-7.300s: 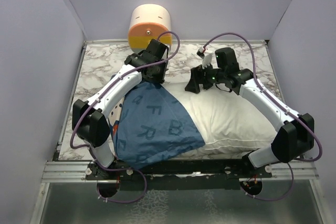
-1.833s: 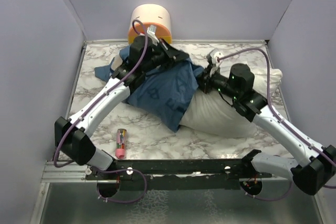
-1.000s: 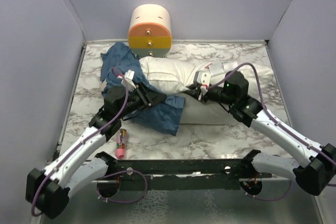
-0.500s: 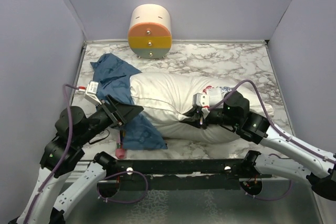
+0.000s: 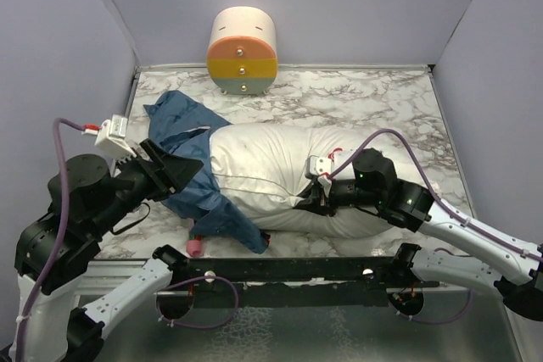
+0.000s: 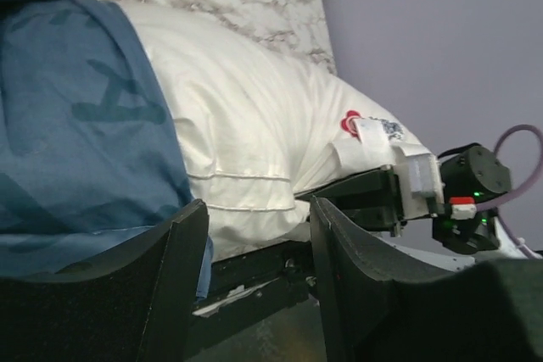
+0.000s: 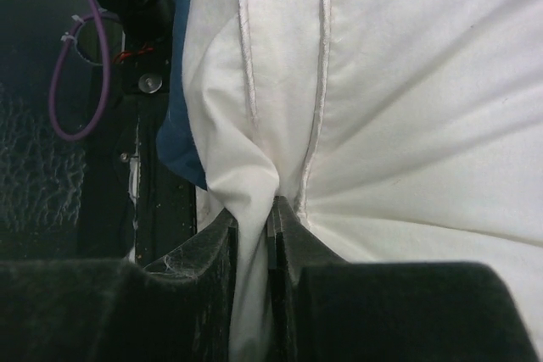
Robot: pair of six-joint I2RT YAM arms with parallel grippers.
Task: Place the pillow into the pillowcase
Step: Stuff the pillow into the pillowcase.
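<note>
Lower centre, the right claw (image 7: 270, 214) is pinching the seam of the soft pillow (image 5: 263, 167). The left claw (image 6: 254, 209) is gaping empty beside the limp pillowcase (image 5: 180, 120).

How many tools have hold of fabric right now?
1. The right tool pinches a fold of the plump white fabric pillow at its near edge. The left tool stands open, holding nothing, beside the blue printed cloth pillowcase.
</note>
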